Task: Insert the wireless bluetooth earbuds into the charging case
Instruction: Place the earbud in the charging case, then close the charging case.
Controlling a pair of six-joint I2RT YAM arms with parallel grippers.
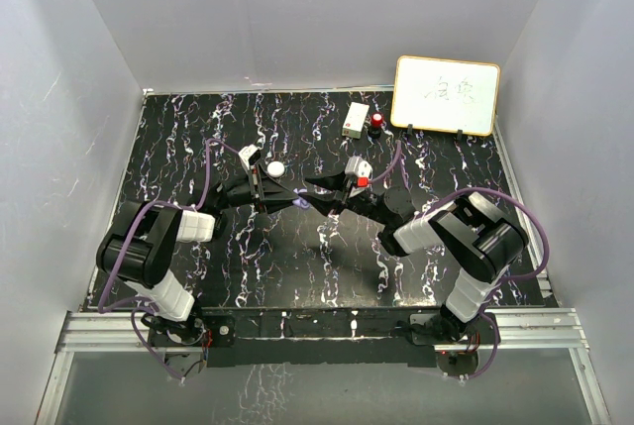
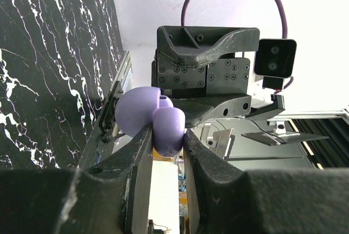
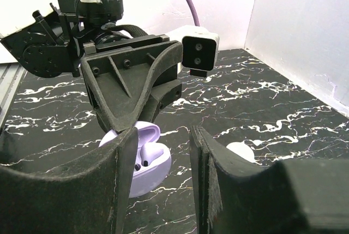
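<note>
Earbuds (image 3: 146, 155) sit in the open purple charging case (image 3: 148, 178), which the left gripper (image 2: 168, 138) pinches.

The left jaws are clamped on one half of the case, lid up. The right gripper (image 3: 163, 136) faces the case from close by, its jaws apart with nothing between them. A white round case (image 3: 240, 151) lies on the black marbled table (image 3: 262, 114) near the purple case, on the left gripper's side.
</note>
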